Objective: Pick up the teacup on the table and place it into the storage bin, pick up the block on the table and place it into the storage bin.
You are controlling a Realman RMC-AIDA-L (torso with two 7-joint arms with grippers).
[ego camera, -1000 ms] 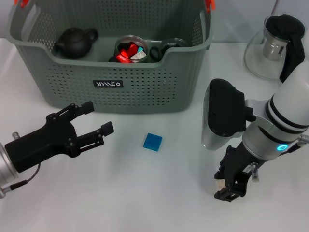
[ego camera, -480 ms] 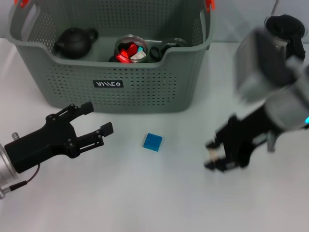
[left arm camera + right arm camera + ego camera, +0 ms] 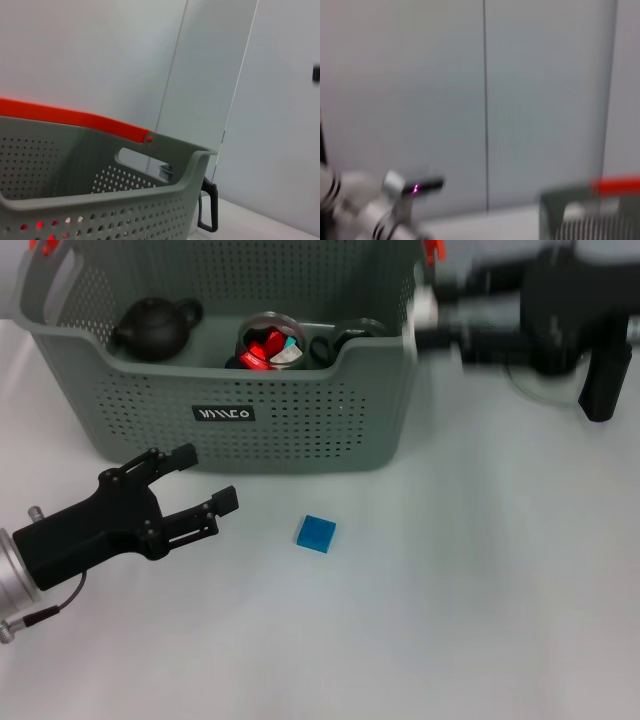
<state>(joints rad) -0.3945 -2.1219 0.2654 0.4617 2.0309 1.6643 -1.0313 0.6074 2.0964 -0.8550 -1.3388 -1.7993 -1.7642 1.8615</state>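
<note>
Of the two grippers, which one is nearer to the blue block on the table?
The left gripper. It hovers low over the table, open, beside the blue block. The right gripper is up by the storage bin rim, far from the block.

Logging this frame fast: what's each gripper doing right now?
Left gripper: open, empty, in front of the storage bin.
Right gripper: partly closed, moving by the storage bin rim.
</note>
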